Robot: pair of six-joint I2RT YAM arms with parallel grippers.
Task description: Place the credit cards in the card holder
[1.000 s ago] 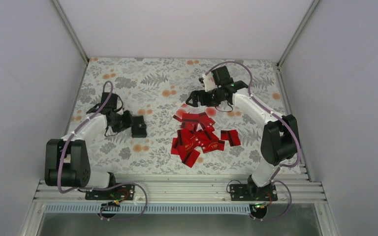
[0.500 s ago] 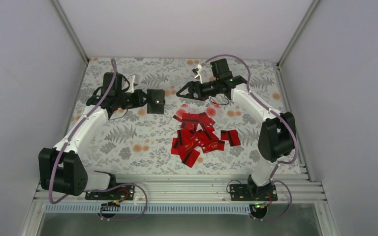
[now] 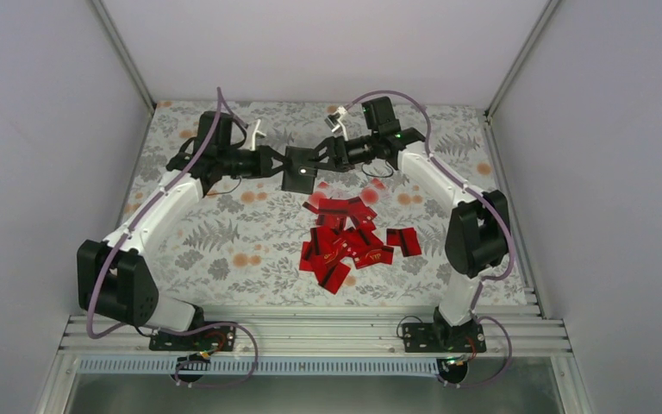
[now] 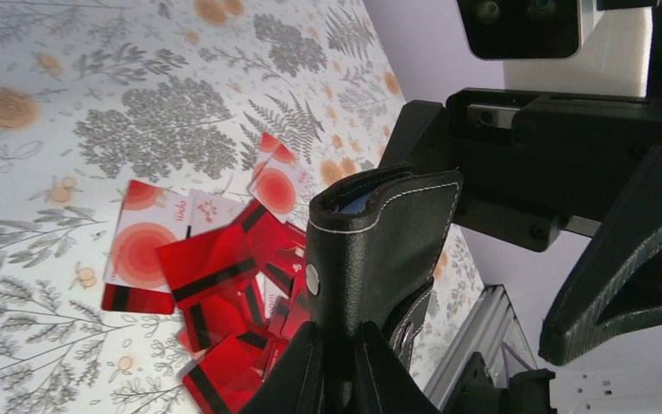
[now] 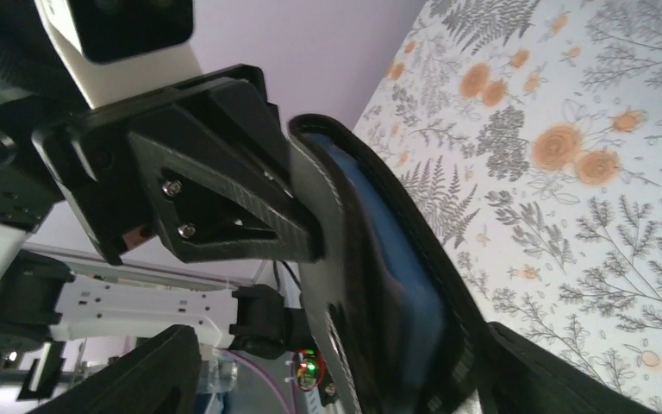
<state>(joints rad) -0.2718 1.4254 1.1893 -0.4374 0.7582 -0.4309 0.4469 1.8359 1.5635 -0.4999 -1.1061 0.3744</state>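
The black card holder [image 3: 299,172] hangs in the air over the back middle of the table, and my left gripper [image 3: 286,166] is shut on its left edge. In the left wrist view the card holder [image 4: 379,241] stands upright above my left gripper [image 4: 338,326], slightly parted at the top. My right gripper [image 3: 319,161] meets it from the right, open, one finger on each side. In the right wrist view the card holder [image 5: 353,285] shows its blue inside between the wide jaws of my right gripper [image 5: 336,332]. The red credit cards [image 3: 349,240] lie in a heap below.
The floral tablecloth [image 3: 224,250] covers the table. Grey walls and metal posts [image 3: 122,52] close in the back and sides. The left gripper's body [image 5: 207,190] fills the upper left of the right wrist view. A rail [image 3: 310,332] runs along the near edge.
My left arm has lifted the card holder from the left of the table up and towards the back middle. My right gripper has moved left around it, its jaws narrowing a little.
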